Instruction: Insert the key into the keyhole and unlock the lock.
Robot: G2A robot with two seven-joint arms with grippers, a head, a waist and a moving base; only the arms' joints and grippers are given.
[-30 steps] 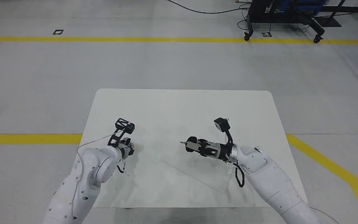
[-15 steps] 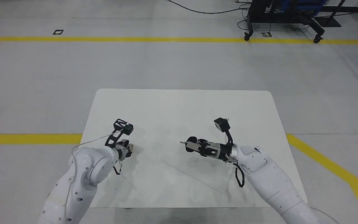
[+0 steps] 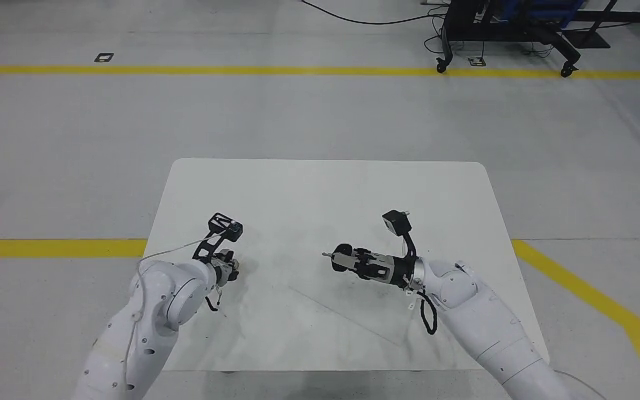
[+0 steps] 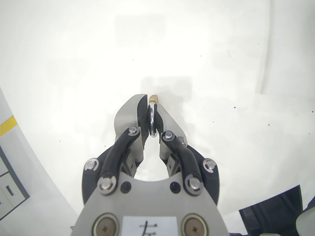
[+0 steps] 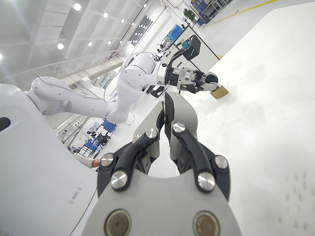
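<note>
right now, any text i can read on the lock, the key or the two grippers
On the left gripper, base label: one character, cut off by the picture's edge, not readable whole.
On its body, small label: too small to read.
On the lock: none visible.
On the key in the right gripper: only its tip shows, none visible.

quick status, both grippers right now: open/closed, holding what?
left gripper: closed on the padlock, pinching its shackle.
right gripper: closed on the key, its tip poking out past the fingers.
</note>
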